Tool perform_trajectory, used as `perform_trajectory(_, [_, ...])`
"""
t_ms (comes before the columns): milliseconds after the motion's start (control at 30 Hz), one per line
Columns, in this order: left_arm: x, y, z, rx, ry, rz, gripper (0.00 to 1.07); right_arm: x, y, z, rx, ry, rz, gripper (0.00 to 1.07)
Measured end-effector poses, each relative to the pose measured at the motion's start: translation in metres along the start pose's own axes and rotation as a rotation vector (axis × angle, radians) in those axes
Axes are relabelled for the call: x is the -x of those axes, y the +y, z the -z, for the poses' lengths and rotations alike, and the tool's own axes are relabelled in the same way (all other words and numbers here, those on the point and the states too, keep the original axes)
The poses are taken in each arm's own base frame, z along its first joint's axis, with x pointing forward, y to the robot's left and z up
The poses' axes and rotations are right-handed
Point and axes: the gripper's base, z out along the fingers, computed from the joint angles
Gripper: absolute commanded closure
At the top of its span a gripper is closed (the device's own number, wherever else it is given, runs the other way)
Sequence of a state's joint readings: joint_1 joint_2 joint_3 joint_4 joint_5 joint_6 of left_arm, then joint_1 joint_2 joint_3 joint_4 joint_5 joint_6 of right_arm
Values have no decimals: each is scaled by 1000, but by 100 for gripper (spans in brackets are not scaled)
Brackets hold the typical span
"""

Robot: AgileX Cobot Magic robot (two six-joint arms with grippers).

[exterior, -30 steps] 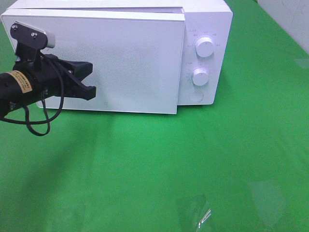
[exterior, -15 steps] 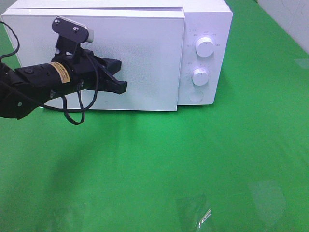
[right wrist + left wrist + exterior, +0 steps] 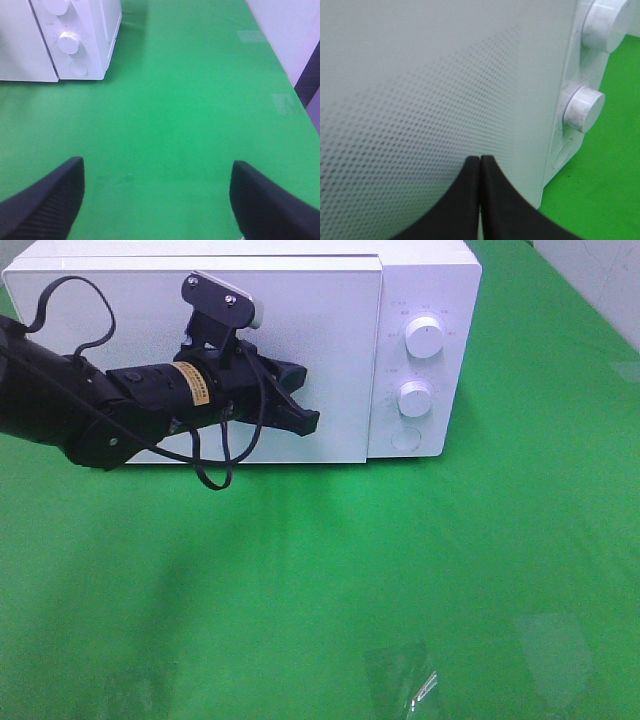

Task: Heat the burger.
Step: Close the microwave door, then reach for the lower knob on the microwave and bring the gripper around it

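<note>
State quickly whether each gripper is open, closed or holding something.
Left gripper: closed, holding nothing, near the microwave door.
Right gripper: open, empty, over the green table.

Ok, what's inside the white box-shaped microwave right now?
Only its white dotted door can be seen. It looks shut and is not see-through, so whatever is inside stays hidden in every view.

The microwave is white, its door speckled with a fine grey dot grid and its two knobs silvery white, on a bright green table; the left gripper is black with a yellow label, and the right gripper is black too.
</note>
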State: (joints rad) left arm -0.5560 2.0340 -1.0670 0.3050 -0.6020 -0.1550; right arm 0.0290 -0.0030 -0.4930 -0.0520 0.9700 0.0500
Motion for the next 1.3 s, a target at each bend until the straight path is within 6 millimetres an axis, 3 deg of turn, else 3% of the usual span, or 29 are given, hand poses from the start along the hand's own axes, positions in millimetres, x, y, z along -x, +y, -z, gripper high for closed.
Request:
perform_trajectory(367, [13, -9, -19, 5, 13, 18, 107, 0, 0, 0, 0, 0, 0, 31])
perform_trajectory(600, [17, -14, -20, 5, 26, 30, 107, 0, 0, 0, 0, 0, 0, 31])
perform_trajectory(833, [36, -27, -13, 22, 111, 72, 101, 0, 0, 0, 0, 0, 0, 31])
perform_trajectory(900, [37, -38, -7, 12, 196, 66, 62, 0, 0, 0, 0, 0, 0, 31])
perform_trajectory(933, [37, -38, -7, 12, 196, 66, 62, 0, 0, 0, 0, 0, 0, 31])
perform_trajectory(967, [40, -49, -2, -2, 249, 54, 33, 0, 0, 0, 0, 0, 0, 31])
perform_trajectory(1000, [40, -49, -2, -2, 249, 54, 33, 0, 0, 0, 0, 0, 0, 31])
perform_trajectory(1033, [43, -60, 3, -18, 286, 48, 12, 0, 0, 0, 0, 0, 0, 31])
perform_trajectory(1067, [43, -60, 3, -18, 286, 48, 12, 0, 0, 0, 0, 0, 0, 31])
perform_trajectory(1100, [48, -70, 9, -33, 316, 41, 5, 0, 0, 0, 0, 0, 0, 31])
perform_trajectory(1300, [60, -98, 32, -72, 425, 8, 6, 0, 0, 0, 0, 0, 0, 31])
